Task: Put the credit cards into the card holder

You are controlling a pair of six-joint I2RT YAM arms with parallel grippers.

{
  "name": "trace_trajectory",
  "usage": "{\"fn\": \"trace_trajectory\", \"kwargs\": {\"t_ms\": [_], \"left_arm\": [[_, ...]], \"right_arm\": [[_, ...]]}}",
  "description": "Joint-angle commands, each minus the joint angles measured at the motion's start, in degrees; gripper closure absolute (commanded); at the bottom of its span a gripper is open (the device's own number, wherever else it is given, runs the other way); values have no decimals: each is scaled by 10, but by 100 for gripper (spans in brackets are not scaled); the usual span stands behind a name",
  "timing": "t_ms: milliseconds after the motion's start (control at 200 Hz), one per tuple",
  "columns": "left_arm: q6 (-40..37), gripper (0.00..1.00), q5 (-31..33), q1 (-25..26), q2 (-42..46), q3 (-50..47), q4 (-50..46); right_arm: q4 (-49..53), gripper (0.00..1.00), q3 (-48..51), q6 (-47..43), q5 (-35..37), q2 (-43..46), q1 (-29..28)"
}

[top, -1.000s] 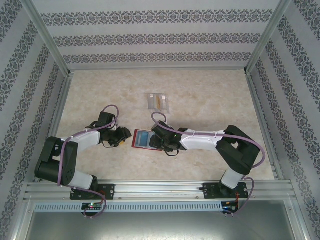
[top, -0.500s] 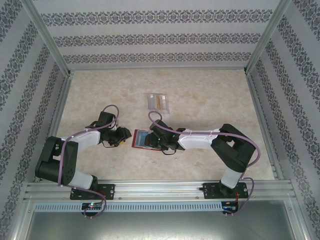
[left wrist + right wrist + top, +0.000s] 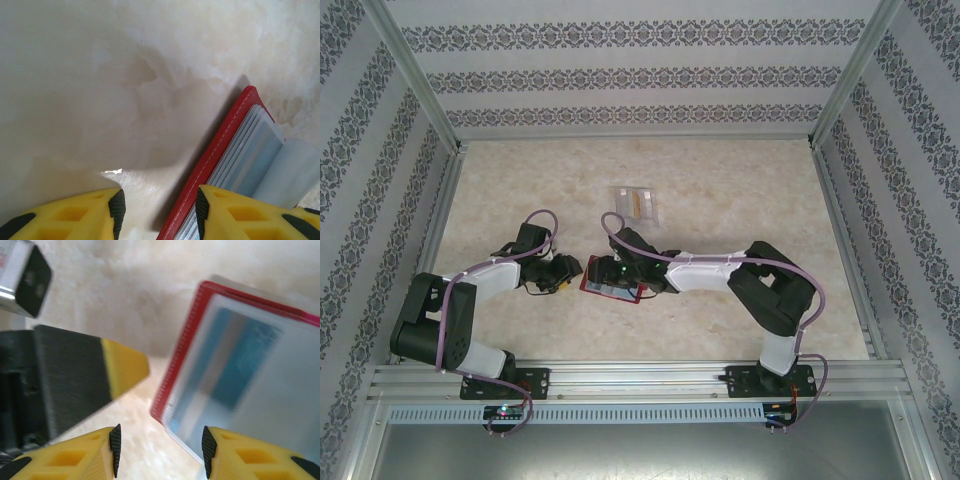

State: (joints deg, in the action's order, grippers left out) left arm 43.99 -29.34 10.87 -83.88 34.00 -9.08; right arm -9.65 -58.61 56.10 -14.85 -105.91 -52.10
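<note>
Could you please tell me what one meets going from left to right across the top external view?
From the left: left arm's shoulder → left gripper → card holder → right arm's elbow.

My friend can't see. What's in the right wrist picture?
An open red card holder lies on the pale table, a blurry blue card showing inside. The right end effector hangs open near its edge, with the left arm's yellow-tipped finger beside it.
</note>
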Motion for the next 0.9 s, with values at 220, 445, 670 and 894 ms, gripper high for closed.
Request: {"fn": "trace_trajectory", "kwargs": {"t_ms": [220,445,670,894], "left_arm": [[13,52,-18,7,-24,12,42],[1,49,-24,-4,-16,32,22],[-13,49,-12,-1,-17,40,8],[-17,49,-8,1,-36,42,11]], "right_arm": [[-47,52,-86,-58,-66,-42,11],[-29,53,-79,-60,-78,-6,38],[114,51,54,9,39,134,35],[99,47,167,118,104,215,6]]}}
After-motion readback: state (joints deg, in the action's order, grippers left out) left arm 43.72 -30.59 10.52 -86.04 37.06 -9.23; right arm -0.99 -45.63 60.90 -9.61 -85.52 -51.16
